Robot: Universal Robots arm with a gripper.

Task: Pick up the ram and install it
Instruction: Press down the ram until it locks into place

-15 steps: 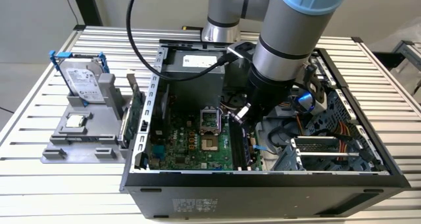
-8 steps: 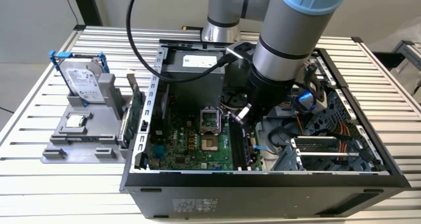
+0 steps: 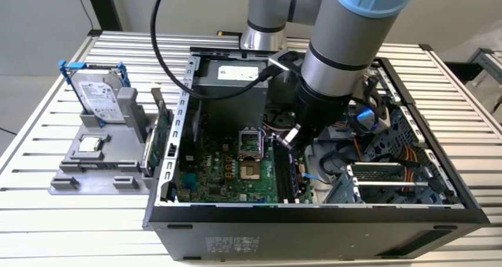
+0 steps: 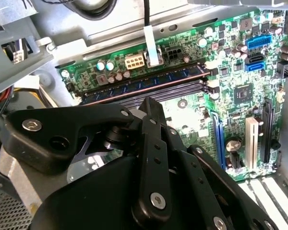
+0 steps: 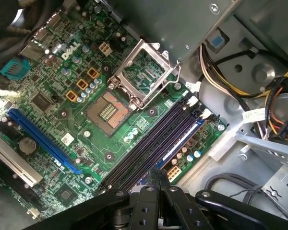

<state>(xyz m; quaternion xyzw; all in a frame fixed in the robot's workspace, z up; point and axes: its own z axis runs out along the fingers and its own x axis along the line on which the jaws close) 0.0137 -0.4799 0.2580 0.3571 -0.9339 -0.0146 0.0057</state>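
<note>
Tool [image 3: 292, 139] over the memory slots inside the open computer case [image 3: 314, 211].
You saw from the exterior view that it hung low above the motherboard [image 3: 227, 173]. In the second wrist view, the ram [image 4: 149, 81] sat in its slot, apart from the tool; its open or closed state could not be told. Your first wrist view showed the processor socket [image 5: 108, 110] bare.
</note>
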